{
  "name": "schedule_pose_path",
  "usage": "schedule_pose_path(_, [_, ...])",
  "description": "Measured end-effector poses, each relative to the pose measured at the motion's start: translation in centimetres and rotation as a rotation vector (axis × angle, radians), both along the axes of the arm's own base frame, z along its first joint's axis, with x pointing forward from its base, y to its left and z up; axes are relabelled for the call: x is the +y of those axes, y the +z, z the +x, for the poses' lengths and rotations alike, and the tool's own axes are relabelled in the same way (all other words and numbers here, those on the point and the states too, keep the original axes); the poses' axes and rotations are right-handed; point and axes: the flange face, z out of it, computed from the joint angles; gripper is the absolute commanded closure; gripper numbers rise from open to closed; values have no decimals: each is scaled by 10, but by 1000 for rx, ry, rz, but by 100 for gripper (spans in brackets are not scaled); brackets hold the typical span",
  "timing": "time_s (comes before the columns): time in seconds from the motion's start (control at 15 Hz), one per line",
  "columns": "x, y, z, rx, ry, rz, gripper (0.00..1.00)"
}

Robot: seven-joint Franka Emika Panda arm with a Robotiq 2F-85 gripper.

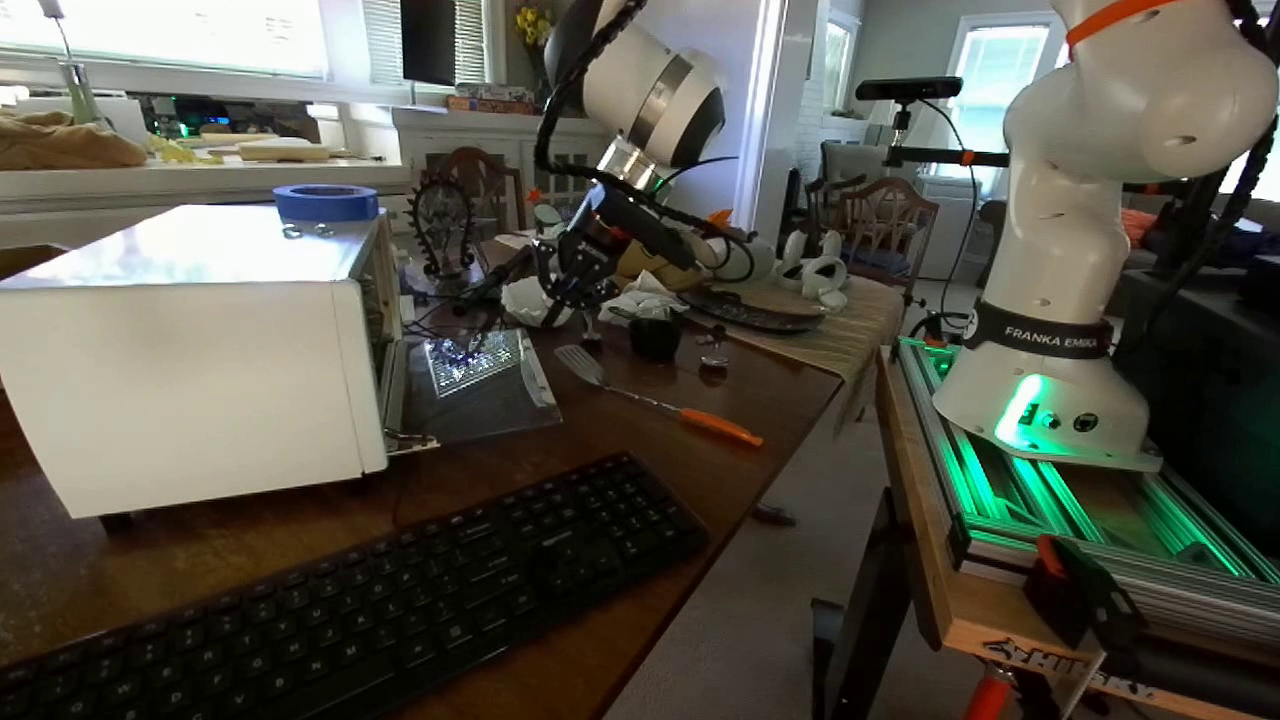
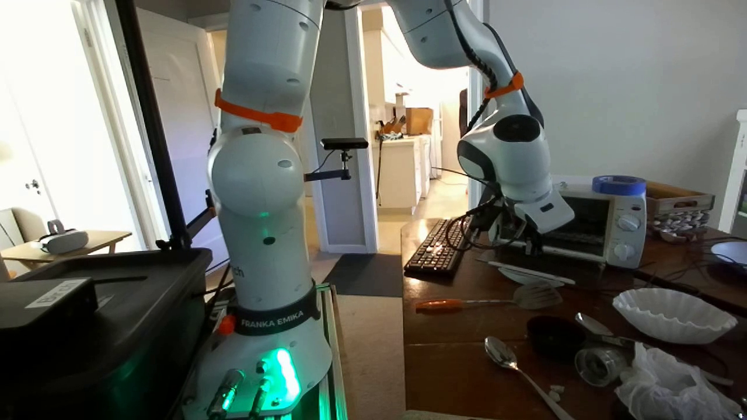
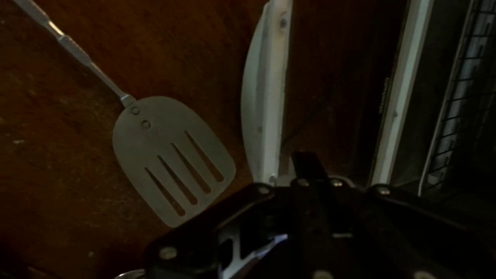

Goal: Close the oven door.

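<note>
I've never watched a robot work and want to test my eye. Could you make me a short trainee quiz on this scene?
1. True or false: the oven door is open.
2. Which of these sits on top of the oven? a) keyboard, b) roll of blue tape, c) spoon.
3. Fill in: the spatula has a handle coloured ____.

Key: 1. true; 2. b; 3. orange.

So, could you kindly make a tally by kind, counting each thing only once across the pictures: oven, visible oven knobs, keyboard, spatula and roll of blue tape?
Oven: 1
Visible oven knobs: 2
Keyboard: 1
Spatula: 1
Roll of blue tape: 1
Total: 6
</note>
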Motion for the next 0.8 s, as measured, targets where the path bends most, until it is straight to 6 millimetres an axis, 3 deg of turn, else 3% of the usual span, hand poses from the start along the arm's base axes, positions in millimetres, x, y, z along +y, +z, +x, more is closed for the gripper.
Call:
schedule_pose_path(0.4, [-43,-24,-3,47,-80,-22,100])
schedule_pose_path(0.8, [-65,-38,6,50,-109,-38,100])
